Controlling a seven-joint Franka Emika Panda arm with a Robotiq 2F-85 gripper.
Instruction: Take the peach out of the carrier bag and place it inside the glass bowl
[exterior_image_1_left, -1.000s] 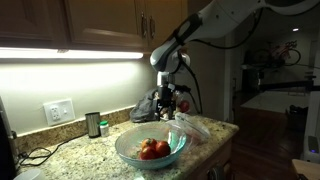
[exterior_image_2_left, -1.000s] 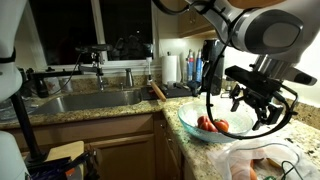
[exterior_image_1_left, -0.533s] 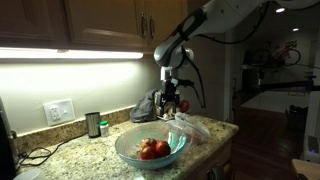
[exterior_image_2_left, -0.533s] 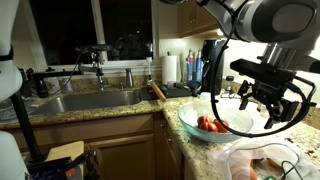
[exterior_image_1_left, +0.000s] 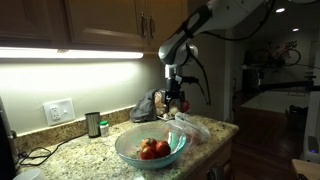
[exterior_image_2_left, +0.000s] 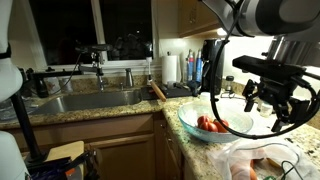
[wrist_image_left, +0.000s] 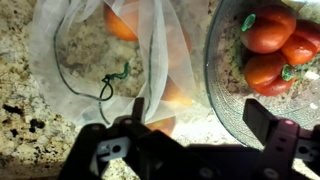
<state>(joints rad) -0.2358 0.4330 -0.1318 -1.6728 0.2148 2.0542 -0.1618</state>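
Observation:
The glass bowl (exterior_image_1_left: 150, 158) (exterior_image_2_left: 192, 122) (wrist_image_left: 222, 90) stands on the granite counter with a cluster of small red-orange round fruits (exterior_image_1_left: 153, 149) (exterior_image_2_left: 210, 125) (wrist_image_left: 268, 35) inside. Which of them is the peach I cannot tell. The dark, lumpy carrier bag (exterior_image_1_left: 148, 106) lies behind the bowl by the wall. My gripper (exterior_image_1_left: 177, 104) (exterior_image_2_left: 268, 106) (wrist_image_left: 195, 122) hangs open and empty above the counter. In the wrist view it sits over the gap between the bowl's rim and a whitish bag.
A whitish translucent bag (wrist_image_left: 95, 60) (exterior_image_1_left: 191, 125) (exterior_image_2_left: 262, 160) with orange fruit (wrist_image_left: 121, 22) in it lies beside the bowl. A small can (exterior_image_1_left: 93, 124) and a wall socket (exterior_image_1_left: 59, 111) sit further along the counter. A sink (exterior_image_2_left: 85, 100) and bottles (exterior_image_2_left: 193, 68) lie beyond.
The arm has swung sideways and slightly up, away from the bowl toward the whitish bag. The jaws stayed open and nothing else moved.

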